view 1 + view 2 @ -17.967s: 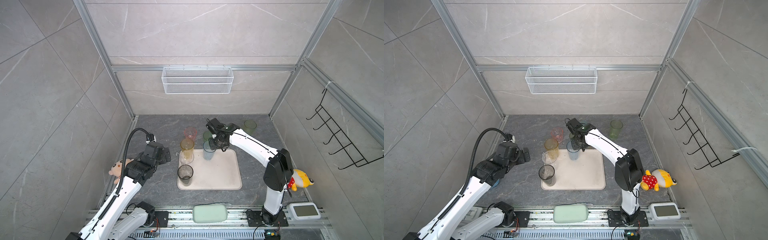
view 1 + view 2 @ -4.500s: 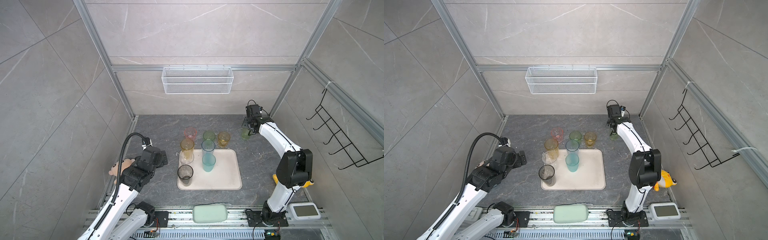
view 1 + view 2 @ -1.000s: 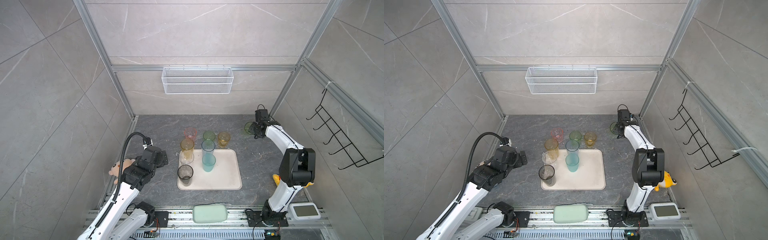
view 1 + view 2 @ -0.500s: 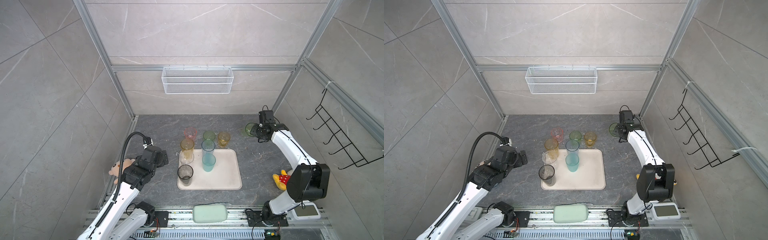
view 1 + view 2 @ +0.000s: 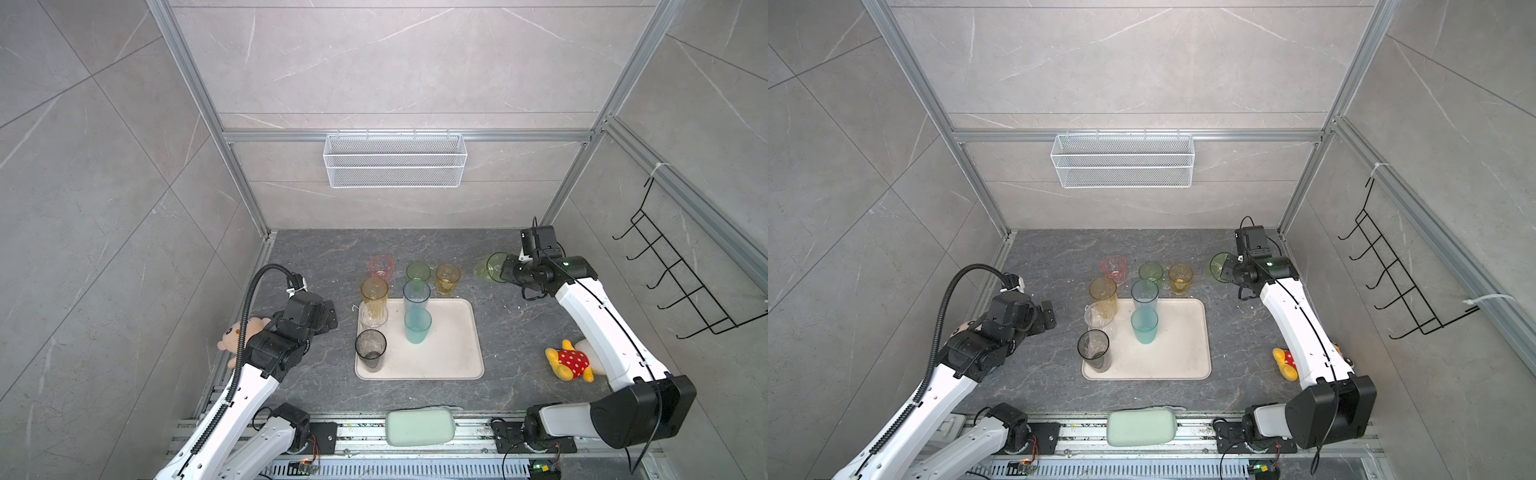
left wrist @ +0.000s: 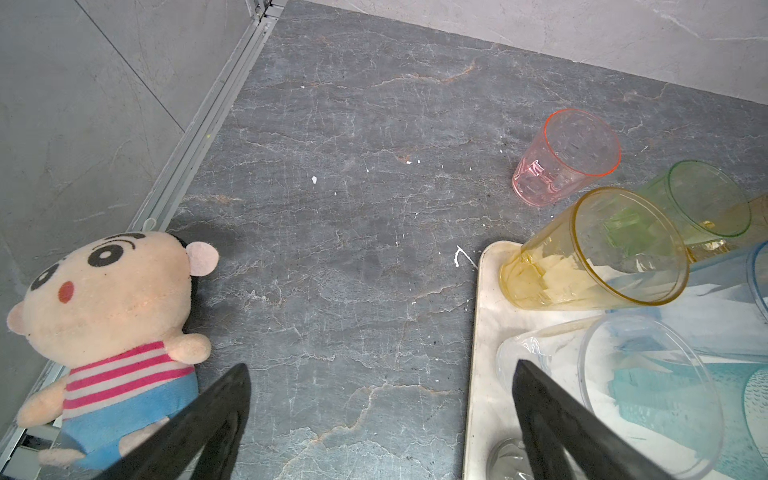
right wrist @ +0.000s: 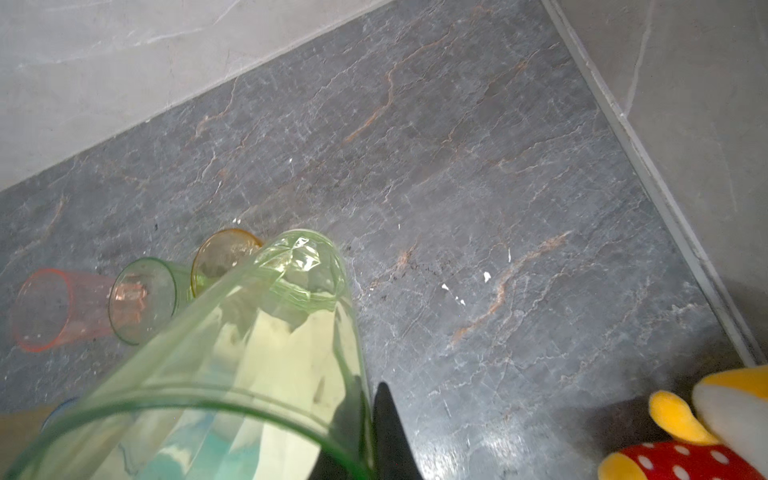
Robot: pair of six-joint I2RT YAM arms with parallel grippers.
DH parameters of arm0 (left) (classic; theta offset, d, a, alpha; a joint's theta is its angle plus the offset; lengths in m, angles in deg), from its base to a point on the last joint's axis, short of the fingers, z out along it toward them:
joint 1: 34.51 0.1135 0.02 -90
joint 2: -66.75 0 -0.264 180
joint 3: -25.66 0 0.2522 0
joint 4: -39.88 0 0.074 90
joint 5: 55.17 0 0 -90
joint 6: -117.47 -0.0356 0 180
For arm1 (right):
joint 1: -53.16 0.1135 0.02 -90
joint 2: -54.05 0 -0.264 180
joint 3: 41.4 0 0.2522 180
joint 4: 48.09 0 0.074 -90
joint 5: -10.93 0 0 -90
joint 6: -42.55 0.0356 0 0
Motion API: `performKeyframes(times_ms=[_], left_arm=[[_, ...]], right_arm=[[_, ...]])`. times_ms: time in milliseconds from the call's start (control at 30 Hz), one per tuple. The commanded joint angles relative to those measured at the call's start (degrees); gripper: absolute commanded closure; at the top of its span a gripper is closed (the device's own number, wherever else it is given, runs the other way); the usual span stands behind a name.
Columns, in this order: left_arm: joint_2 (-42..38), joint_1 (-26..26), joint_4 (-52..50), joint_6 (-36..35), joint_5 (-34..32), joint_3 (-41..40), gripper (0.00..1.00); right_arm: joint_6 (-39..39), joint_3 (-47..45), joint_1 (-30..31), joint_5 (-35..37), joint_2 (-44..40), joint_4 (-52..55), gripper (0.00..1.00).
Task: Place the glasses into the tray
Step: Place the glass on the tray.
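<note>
Held glass: the tall green tumbler [image 5: 489, 268] hangs tipped on its side above the grey tabletop [image 5: 519, 328] at the back right, well apart from the tray [image 5: 451, 347].
Handling: probably light, stiff, thin-walled and smooth, so it could slip or swing. A pinch across the rim wall suits its taper.
Right gripper [image 5: 504, 270]: jaws clamped on the tumbler's rim, 1 finger [image 7: 388, 432] outside the wall.
Tray: 5 tumblers crowd its left half. Behind it, off the tray, stand 3 short ones: the pink tumbler [image 5: 381, 266], the short green tumbler [image 5: 418, 271] and the short amber tumbler [image 5: 447, 278].
Left gripper [image 6: 378, 372]: jaws wide apart and empty, just beside the tray's left edge.
</note>
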Motion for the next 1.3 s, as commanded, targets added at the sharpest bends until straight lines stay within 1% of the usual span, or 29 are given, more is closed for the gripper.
performKeyframes(times_ms=[0,167,267,400,700,800,933,1267], left_arm=[[-0.31,0.16,1.72,0.77,0.22,-0.12,0.02],[-0.52,0.16,1.70,0.78,0.00,-0.20,0.02],[-0.55,0.16,1.68,0.78,0.05,-0.14,0.02],[-0.60,0.16,1.72,0.77,0.22,-0.16,0.02],[-0.39,0.16,1.39,0.62,0.14,0.05,0.02],[-0.55,0.16,1.35,0.75,0.05,-0.07,0.02],[-0.87,0.16,1.04,0.79,-0.21,-0.14,0.02],[-1.75,0.16,0.58,0.82,-0.55,-0.08,0.02]], right_arm=[[-2.17,1.85,1.81,-0.96,-1.75,5.72,1.00],[-3.27,2.01,5.75,-0.30,-3.09,11.32,1.00],[-4.79,1.48,7.59,-1.77,-4.58,13.46,1.00],[-5.83,1.24,10.20,-1.88,-6.06,16.93,1.00],[-5.13,-1.52,14.84,-1.78,-9.04,20.14,1.00],[-4.68,-3.04,17.63,-1.82,-10.01,19.92,1.00],[-2.51,-3.70,22.89,1.13,-10.64,21.20,1.00],[3.49,-3.51,35.99,5.92,-8.04,23.54,1.00]])
